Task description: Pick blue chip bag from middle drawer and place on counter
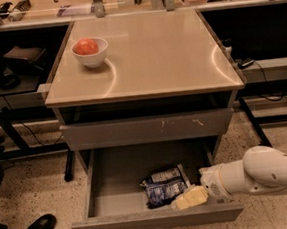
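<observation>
Overall: dim, with a warm amber cast.
Counter (148, 51): brightest surface, lit from above; curved glare streaks near both front corners.
Middle drawer (114, 182): shaded floor, darkest at the back beneath the cabinet.
Blue chip bag (164, 187): faint foil sheen.
Gripper (191, 198): pale, well lit, at the drawer's front right, just beside the bag.
Side recesses (264, 33): near black.
</observation>
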